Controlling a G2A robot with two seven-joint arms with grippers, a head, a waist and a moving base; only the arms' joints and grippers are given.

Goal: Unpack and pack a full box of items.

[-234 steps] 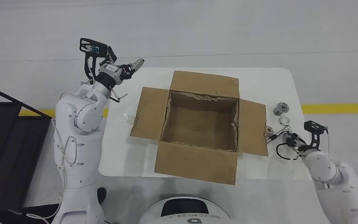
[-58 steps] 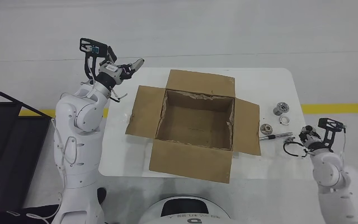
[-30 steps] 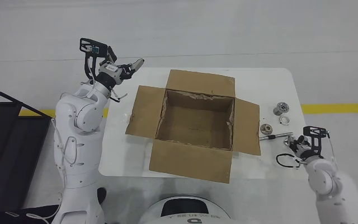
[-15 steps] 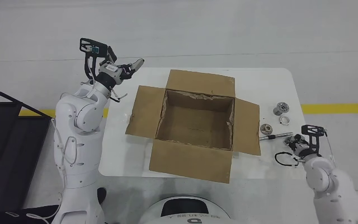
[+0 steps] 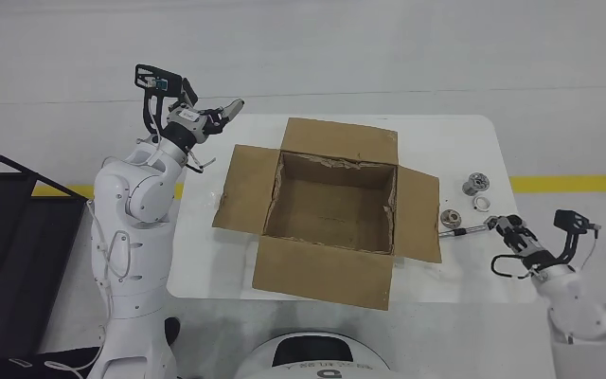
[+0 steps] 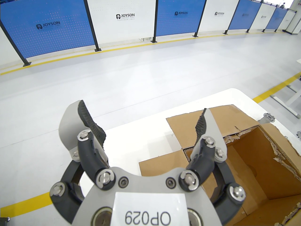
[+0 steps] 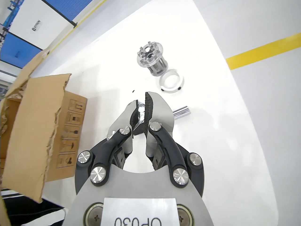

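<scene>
An open brown cardboard box [image 5: 331,213] stands mid-table with its flaps spread; its inside looks bare. Right of it lie a thin metal rod [image 5: 462,229], a small metal piece [image 5: 452,218], a toothed metal hub [image 5: 476,182] and a metal ring [image 5: 482,202]. My right gripper [image 5: 496,225] is low over the table at the rod's outer end. In the right wrist view the right gripper [image 7: 141,102] is shut on another small metal piece, with the hub [image 7: 151,58] and ring [image 7: 171,81] just beyond. My left gripper [image 5: 232,107] hangs open and empty off the table's far left corner, and in its own view the left gripper [image 6: 143,111] looks across to the box [image 6: 235,142].
The white table [image 5: 436,142] has bare surface behind the box and along its right edge. A yellow floor line [image 5: 554,183] runs past the right side. A dark frame [image 5: 28,246] stands on the floor at the left.
The box sits a little further left than in the oldest frame. The right arm's wrist swung outward to the right and its gripper closed on another small metal piece and lifted it. The left arm has not moved.
</scene>
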